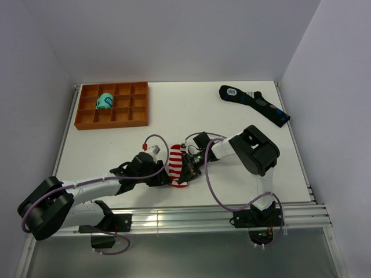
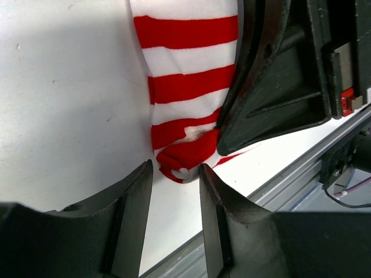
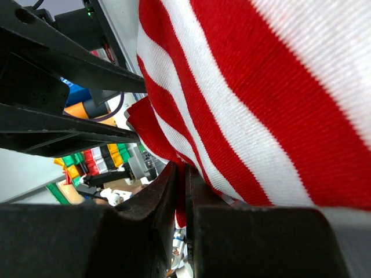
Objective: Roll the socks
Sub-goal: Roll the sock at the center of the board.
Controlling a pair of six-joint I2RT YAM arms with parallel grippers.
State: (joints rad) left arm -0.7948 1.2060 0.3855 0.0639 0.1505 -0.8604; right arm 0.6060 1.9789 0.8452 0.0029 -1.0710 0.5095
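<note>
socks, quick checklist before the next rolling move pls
1. Right gripper clamped on the socks: ok, red fabric is pinched in it.
2. Left gripper open: ok, clear gap.
3. The red end lined up with that gap: ok, it sits at the mouth.
4. The red end inside the left gripper: not ok, only at the tips.
5. Two socks stacked together: cannot tell.
6. Orange tray and black sock out of the way: ok, both far across the table.

From above we see the whole surface (image 1: pixel 191 110); both wrist views look closely at the socks (image 1: pixel 177 165) from opposite sides.
</note>
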